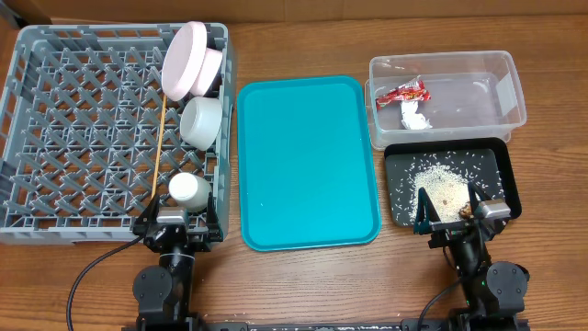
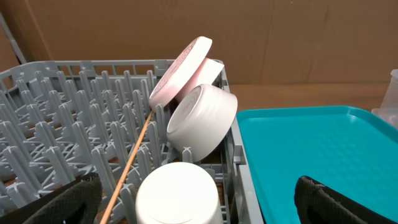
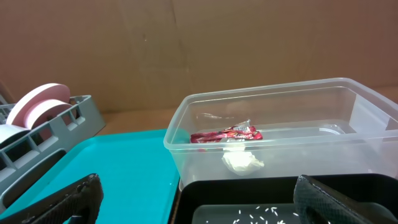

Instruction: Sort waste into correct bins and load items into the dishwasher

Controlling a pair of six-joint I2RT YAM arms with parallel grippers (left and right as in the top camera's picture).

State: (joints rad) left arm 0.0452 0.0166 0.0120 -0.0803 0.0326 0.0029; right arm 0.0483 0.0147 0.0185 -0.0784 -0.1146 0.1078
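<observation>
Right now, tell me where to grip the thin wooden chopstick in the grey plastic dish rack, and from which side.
Grip the thin wooden chopstick mid-length, from straight above, closing across its shaft. It lies slanted over the pegs of the grey plastic dish rack, its ends near the round pale pink plate and the small white cup, so the middle probably has the most room.

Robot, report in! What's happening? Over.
Left gripper, right gripper open, empty. Red snack wrapper, crumpled white paper wad in clear rectangular plastic tub. Nothing blocking.
</observation>
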